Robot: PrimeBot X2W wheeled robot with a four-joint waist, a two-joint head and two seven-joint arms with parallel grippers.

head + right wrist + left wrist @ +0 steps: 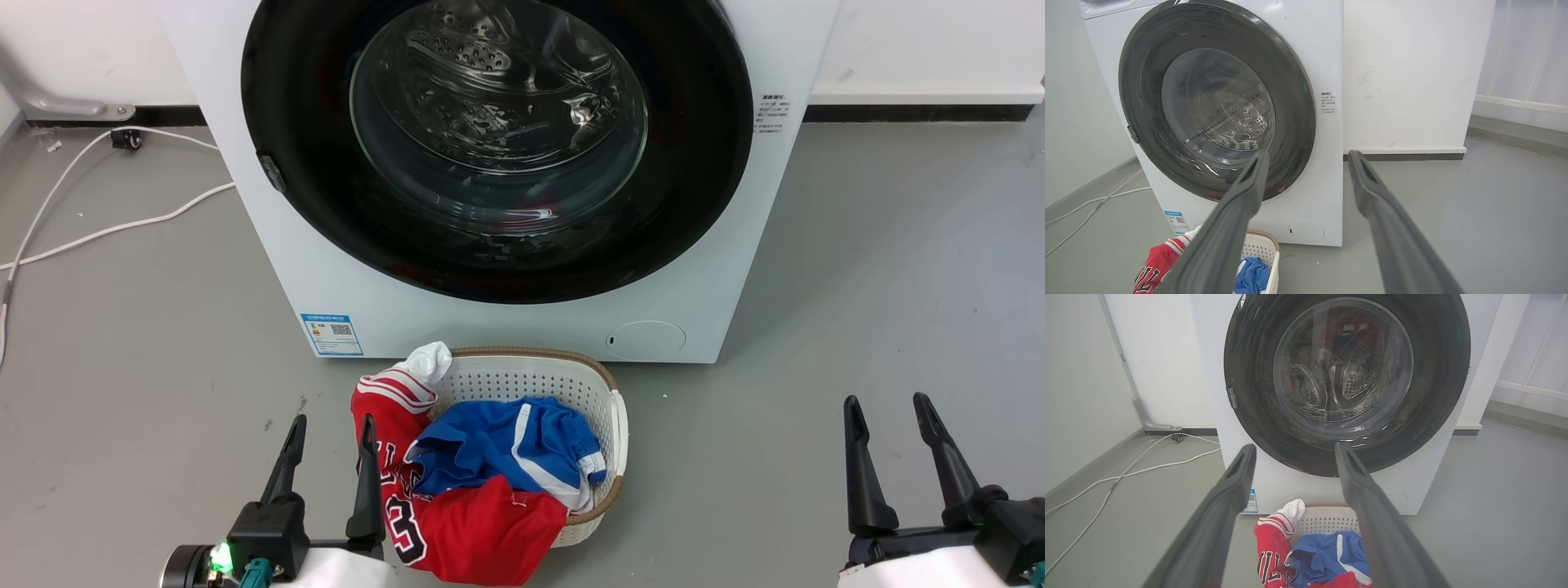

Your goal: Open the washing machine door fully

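Observation:
The white washing machine point(522, 327) point(1216, 375) point(1327, 61) stands ahead of me on the grey floor. Its large glossy black washing machine door point(310, 163) point(1437, 375) point(1143, 77) lies flat against the front, with the steel drum visible through its clear glass bowl. A small hinge point(270, 171) point(1232, 397) point(1132, 134) sits on the door's left rim. My left gripper point(332, 429) point(1294, 451) is open at the lower left, well short of the machine. My right gripper point(888, 408) point(1308, 157) is open at the lower right, also apart from it.
A white perforated laundry basket point(600, 388) point(1323, 522) point(1261, 249) holding a red jersey point(473, 531) and blue shorts point(506, 445) sits on the floor right before the machine, between my grippers. White cables point(98, 229) trail across the floor at the left.

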